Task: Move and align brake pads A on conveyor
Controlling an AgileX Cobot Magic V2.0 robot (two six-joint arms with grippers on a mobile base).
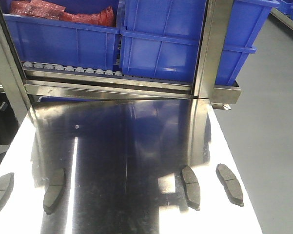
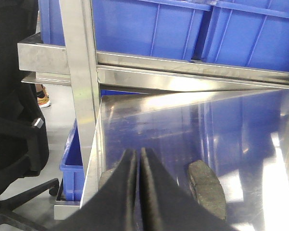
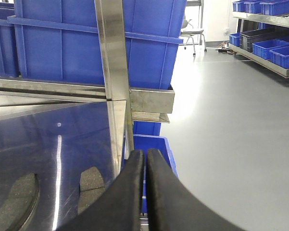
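1. Floor [image 3: 231, 120]: smooth pale-grey expanse, right of the surface.
2. Roller rack [image 1: 112, 83]: brushed stainless-steel frame with square uprights, standing at the far edge of the surface. It has a row of small rollers and carries blue bins [image 1: 63, 41] of ribbed moulded plastic. One bin holds crumpled red material [image 1: 63, 12].
3. Surface [image 1: 131, 146]: polished steel sheet, flat and mirror-like, reflecting the bins in blue.
4. Left gripper [image 2: 138, 154]: two black, tapering, matte fingers above the surface's left edge. The jaws are pressed together on nothing.
5. Right gripper [image 3: 145, 154]: same build, at the surface's right edge. The jaws are likewise closed and empty.
6. Brake pads A: four flat, curved, dark-grey slabs with a gritty face, a cross groove and end tabs. All lie on the steel surface near its front edge.
   - outer left pad [image 1: 1, 187], at the left rim
   - inner left pad [image 1: 55, 189], near it
   - inner right pad [image 1: 190, 186], well apart from the left pair
   - outer right pad [image 1: 229, 183], just beside it, near the right rim
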